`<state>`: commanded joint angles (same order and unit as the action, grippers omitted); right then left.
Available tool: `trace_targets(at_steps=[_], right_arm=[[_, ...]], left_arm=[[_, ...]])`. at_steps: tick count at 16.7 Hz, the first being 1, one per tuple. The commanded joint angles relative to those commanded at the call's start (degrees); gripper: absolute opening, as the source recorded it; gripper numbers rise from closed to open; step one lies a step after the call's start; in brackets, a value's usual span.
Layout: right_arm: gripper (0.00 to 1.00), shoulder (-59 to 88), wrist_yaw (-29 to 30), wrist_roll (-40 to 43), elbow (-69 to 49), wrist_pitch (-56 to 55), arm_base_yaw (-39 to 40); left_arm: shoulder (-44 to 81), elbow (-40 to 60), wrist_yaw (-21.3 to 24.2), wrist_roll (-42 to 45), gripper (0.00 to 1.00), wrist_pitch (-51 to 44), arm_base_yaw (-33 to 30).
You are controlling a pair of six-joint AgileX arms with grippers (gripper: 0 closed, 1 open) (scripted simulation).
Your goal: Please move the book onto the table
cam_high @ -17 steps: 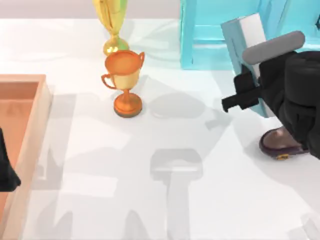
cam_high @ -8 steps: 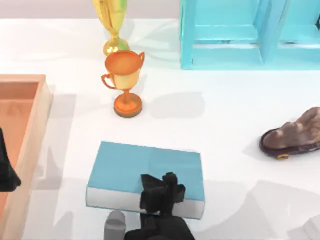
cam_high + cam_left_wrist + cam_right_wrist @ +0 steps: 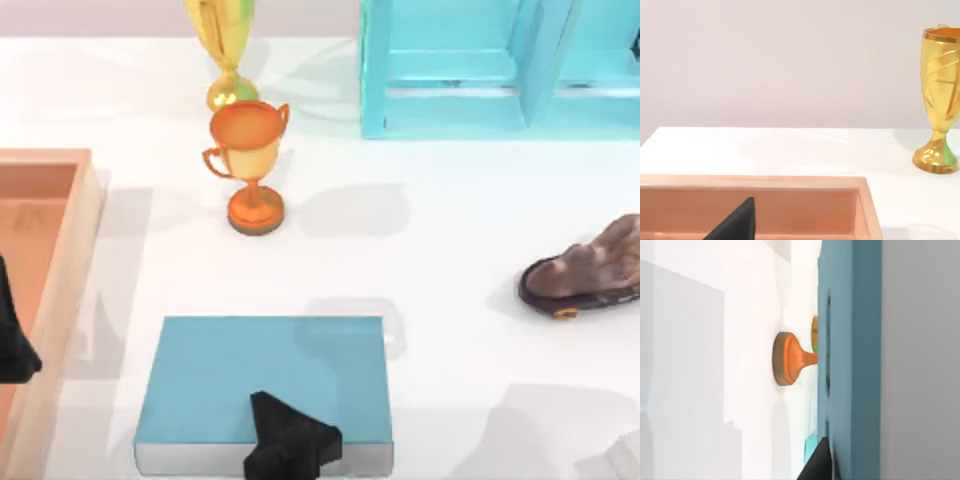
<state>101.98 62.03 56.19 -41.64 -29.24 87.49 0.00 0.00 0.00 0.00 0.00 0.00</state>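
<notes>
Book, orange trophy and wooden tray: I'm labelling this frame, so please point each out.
book (image 3: 250, 375), top view, on its teal cover.
orange trophy (image 3: 249, 140), top view, on its cup.
wooden tray (image 3: 88, 220), top view, on its right rim.

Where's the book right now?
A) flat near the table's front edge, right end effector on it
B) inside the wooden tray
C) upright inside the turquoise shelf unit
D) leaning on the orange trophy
A: the book is held cover-up above the near edge of the table, with the right end effector at its front edge, apart from the orange trophy and the shelf unit.
</notes>
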Motion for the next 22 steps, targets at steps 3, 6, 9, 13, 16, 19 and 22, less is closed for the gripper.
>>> trace_targets(at_steps=[3,6,9,13,16,19,22], right_arm=[[0.00,-0.1,0.1,-0.6,0.3,0.4,0.2],[0.00,-0.5,0.7,-0.9,0.2,1.2,0.9],[0.00,0.0,0.6,-1.2,0.4,1.0,0.6],[0.00,3.4,0.6,-1.2,1.4,-3.3,0.7],[0.00,5.9,0.7,-1.2,2.2,-6.6,0.6],[0.00,6.1,0.7,-1.2,2.2,-6.9,0.6],[0.15,6.1,0.7,-1.2,2.2,-6.9,0.6]], left_arm=[[0.0,0.0,0.0,0.0,1.00,0.0,0.0],[0.0,0.0,0.0,0.0,1.00,0.0,0.0],[0.0,0.0,0.0,0.0,1.00,0.0,0.0],[0.0,0.0,0.0,0.0,1.00,0.0,0.0],[0.0,0.0,0.0,0.0,1.00,0.0,0.0],[0.0,0.0,0.0,0.0,1.00,0.0,0.0],[0.0,0.0,0.0,0.0,1.00,0.0,0.0]])
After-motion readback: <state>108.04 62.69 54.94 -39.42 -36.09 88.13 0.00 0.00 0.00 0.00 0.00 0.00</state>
